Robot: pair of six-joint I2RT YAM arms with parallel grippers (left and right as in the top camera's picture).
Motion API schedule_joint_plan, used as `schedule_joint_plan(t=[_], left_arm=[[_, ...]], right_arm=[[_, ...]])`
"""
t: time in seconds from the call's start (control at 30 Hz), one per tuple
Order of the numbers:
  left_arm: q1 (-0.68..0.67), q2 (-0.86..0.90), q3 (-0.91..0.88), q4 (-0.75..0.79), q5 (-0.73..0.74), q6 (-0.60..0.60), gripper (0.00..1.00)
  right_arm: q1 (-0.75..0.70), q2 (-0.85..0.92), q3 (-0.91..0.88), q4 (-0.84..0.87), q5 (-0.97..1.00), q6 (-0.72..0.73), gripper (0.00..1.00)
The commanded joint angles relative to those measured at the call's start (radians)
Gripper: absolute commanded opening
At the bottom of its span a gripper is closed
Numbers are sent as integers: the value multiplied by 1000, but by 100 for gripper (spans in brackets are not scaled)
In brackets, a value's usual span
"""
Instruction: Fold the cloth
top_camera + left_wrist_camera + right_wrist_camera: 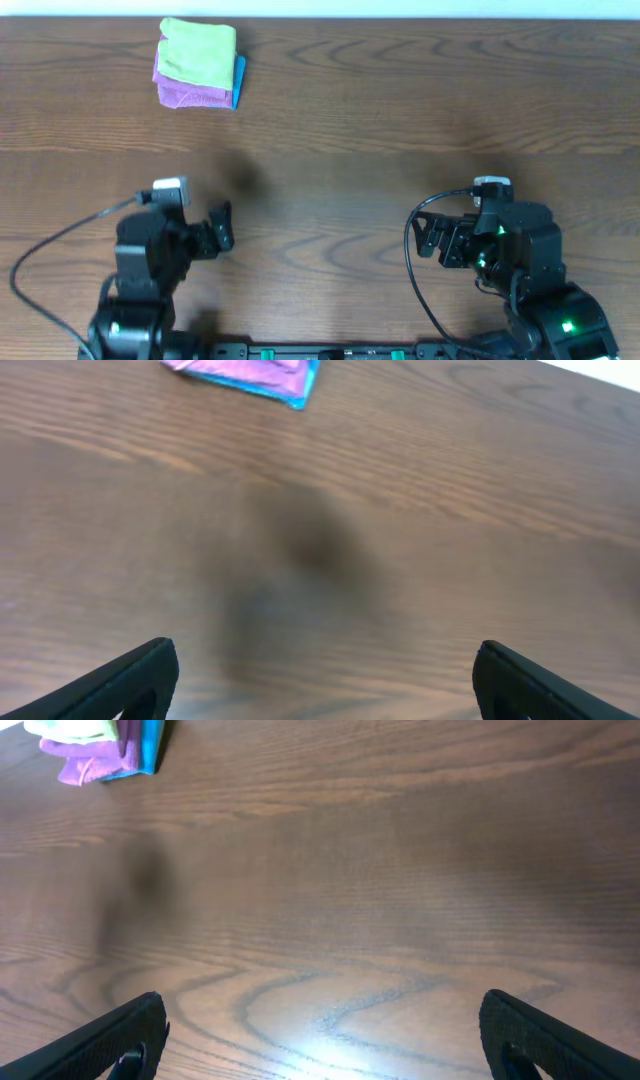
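Overhead looks straight down on the table; both wrist views show mostly bare table, with the far purple cloth at their top edges.

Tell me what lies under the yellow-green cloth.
The yellow-green cloth sits atop a purple cloth, whose near and left edges stick out. A blue cloth shows along the right side. Their covered middles, and anything between them, cannot be seen.
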Motion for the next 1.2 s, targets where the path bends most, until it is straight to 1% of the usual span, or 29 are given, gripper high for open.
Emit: schedule_joint_plan(t=[0.0, 0.1, 0.27, 0.4, 0.5, 0.67, 1.17], left_arm=[[-2, -96, -69, 3, -47, 56, 95], [-2, -179, -125, 3, -50, 88, 95], [-1, -277, -190, -6, -105, 96, 95], [1, -339, -210, -62, -175, 103, 95], [3, -372, -211, -111, -213, 136, 95], [3, -415, -214, -174, -264, 139, 95], [3, -536, -308, -242, -235, 139, 95]], right_arm=[[-9, -2, 0, -1, 0, 14, 99], [-9, -1, 0, -1, 0, 14, 99], [-9, -2, 0, -1, 0, 14, 99], [-9, -1, 0, -1, 0, 14, 99], [-9, -2, 0, -1, 0, 14, 99], [-9, -1, 0, -1, 0, 14, 99], [-9, -1, 0, -1, 0, 14, 99]])
